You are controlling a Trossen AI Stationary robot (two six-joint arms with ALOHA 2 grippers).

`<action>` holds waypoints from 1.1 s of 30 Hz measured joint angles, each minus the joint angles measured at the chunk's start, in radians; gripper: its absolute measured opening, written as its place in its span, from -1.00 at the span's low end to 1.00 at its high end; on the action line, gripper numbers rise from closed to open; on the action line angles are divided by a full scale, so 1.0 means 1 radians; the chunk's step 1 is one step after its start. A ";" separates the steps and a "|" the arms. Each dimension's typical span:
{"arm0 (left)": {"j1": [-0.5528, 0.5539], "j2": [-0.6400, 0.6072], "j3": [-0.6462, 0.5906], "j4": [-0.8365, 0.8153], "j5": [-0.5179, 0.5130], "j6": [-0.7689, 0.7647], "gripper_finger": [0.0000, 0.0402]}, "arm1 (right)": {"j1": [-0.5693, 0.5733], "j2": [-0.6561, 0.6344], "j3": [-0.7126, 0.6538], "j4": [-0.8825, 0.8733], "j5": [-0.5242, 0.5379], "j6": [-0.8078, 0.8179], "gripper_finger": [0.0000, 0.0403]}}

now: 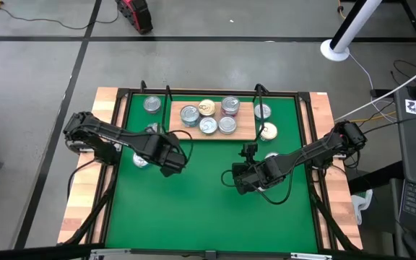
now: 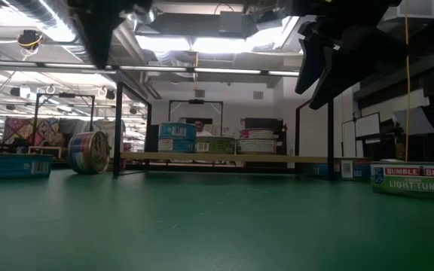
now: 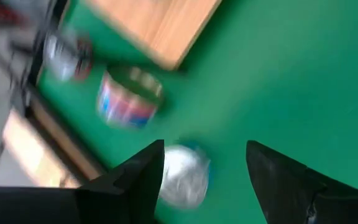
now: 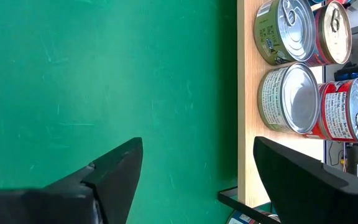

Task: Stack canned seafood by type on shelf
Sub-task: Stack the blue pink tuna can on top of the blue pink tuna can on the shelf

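The shelf (image 1: 245, 130) is a light wooden board with black wire posts at the far middle of the green mat. Several tins (image 1: 208, 126) stand on it, silver and gold lids up, also shown in the right wrist view (image 4: 297, 99). More tins sit on the mat around it: two (image 1: 152, 105) left of the board, two (image 1: 268, 131) right of it, and a blue one (image 3: 185, 180) below my left gripper. My left gripper (image 1: 168, 163) hovers open over the mat's left half. My right gripper (image 1: 238, 178) hovers open near the mat's middle, short of the board.
A black metal frame (image 1: 121, 108) borders the mat. In the low view a tin (image 2: 89, 152) stands on its edge at the left beside a flat blue tin (image 2: 13, 165), and a Bumble Bee tuna tin (image 2: 414, 179) sits at the right. Bare green mat (image 1: 208, 217) fills the near half.
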 joint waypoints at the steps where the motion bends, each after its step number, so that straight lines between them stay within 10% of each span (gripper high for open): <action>1: 0.000 0.000 -0.001 -0.016 0.016 -0.027 0.10 | 0.000 0.000 0.000 0.000 0.000 0.000 0.52; 21: 0.164 -0.277 -0.012 -0.005 0.087 0.017 0.10 | 0.000 0.001 0.000 0.000 -0.011 0.000 0.52; 33: 0.355 -0.658 -0.343 0.058 0.054 -0.171 0.10 | 0.000 0.001 0.000 0.000 -0.018 -0.002 0.52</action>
